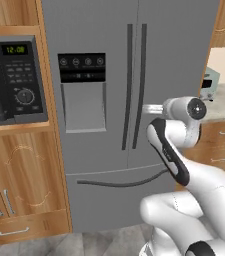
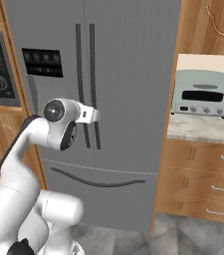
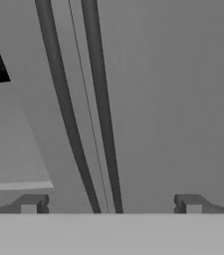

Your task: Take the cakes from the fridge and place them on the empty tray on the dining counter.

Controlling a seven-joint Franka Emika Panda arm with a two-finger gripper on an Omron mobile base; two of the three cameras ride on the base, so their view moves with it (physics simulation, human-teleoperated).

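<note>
the closed fridge [image 1: 109,100] doors block access to its interior. open space separates the wide-open tool [image 3: 111,204] from the two vertical handles [image 3: 78,124] ahead.

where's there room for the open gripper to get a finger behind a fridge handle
The fridge doors are shut. Bare door face lies right of the right handle. Tightest is the narrow strip between it and the left handle. The gripper stands open, straddling both.
</note>
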